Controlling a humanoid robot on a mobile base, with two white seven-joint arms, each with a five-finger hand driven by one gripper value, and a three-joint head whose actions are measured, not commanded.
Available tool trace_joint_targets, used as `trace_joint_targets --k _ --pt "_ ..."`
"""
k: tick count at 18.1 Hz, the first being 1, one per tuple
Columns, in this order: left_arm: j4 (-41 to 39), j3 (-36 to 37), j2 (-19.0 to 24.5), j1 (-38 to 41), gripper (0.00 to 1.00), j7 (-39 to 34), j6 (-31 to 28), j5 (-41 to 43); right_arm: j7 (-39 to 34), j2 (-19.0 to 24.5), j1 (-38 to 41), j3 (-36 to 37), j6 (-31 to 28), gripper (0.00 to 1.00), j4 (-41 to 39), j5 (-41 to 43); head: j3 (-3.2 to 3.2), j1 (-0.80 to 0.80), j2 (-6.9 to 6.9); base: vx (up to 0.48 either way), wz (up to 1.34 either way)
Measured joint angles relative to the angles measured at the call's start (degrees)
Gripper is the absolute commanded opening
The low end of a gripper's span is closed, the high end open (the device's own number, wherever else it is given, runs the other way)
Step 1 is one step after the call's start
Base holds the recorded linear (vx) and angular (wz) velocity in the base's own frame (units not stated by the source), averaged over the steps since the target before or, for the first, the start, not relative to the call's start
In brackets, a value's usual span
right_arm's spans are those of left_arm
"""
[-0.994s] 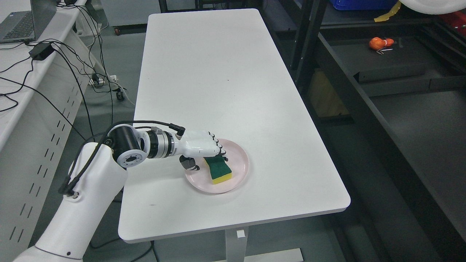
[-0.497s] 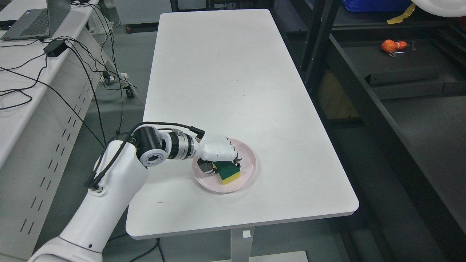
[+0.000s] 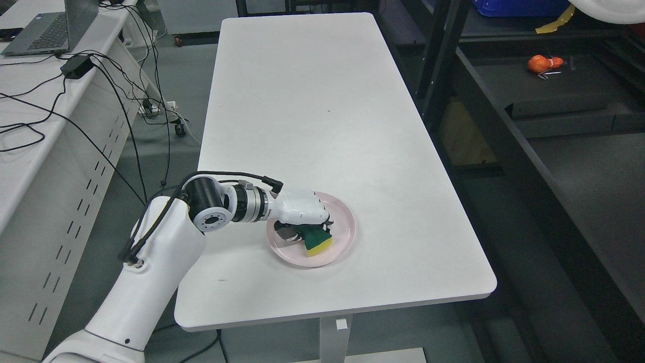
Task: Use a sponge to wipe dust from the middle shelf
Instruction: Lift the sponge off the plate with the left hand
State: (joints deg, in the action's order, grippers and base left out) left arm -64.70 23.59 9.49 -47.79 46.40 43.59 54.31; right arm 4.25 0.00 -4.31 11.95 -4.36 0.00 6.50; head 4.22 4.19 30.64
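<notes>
Green-yellow sponge (on pink plate), left hand gripping

I am in what looks like a robotics lab or test room rather than a home. Off to my far left a side desk with perforated panels carries a laptop and a power brick, with black cables trailing down to the grey floor. In front of me stands a plain white surface on a metal leg, and on my right a black metal rack holds a blue bin and a small orange object.
</notes>
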Motion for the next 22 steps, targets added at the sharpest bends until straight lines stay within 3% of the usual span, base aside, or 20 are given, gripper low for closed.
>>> trace_joint_targets --k 3,10,12,14,18,22 --pt "0.2 -1.7 -0.1 0.8 0.0 0.1 0.2 -0.6 0.0 0.0 0.0 0.0 0.0 1.0 0.0 0.0 0.0 0.0 0.0 0.0 0.0" --pt "0.4 -7.9 -1.4 1.8 0.0 -0.6 0.3 -4.9 0.0 0.0 0.0 0.0 0.0 1.0 0.0 0.0 0.0 0.0 0.0 0.0 0.0" --pt "0.1 -13.0 -3.4 1.7 0.0 -2.2 0.4 -10.7 0.0 0.0 0.0 0.0 0.0 1.0 0.0 0.0 0.0 0.0 0.0 0.0 0.0" --pt "-0.2 -16.9 -4.6 1.6 0.0 -6.9 -1.3 -17.8 0.0 0.0 0.0 0.0 0.0 1.0 0.0 0.0 0.0 0.0 0.0 0.0 0.0" --pt "-0.8 -24.3 -6.3 2.0 0.01 -23.1 -12.1 -31.5 0.0 0.0 0.0 0.0 0.0 1.0 0.0 0.0 0.0 0.0 0.0 0.0 0.0" --pt "-2.3 -30.2 -7.4 4.0 0.0 -36.2 -21.5 -39.5 0.0 0.0 0.0 0.0 0.0 1.0 0.0 0.0 0.0 0.0 0.0 0.0 0.0"
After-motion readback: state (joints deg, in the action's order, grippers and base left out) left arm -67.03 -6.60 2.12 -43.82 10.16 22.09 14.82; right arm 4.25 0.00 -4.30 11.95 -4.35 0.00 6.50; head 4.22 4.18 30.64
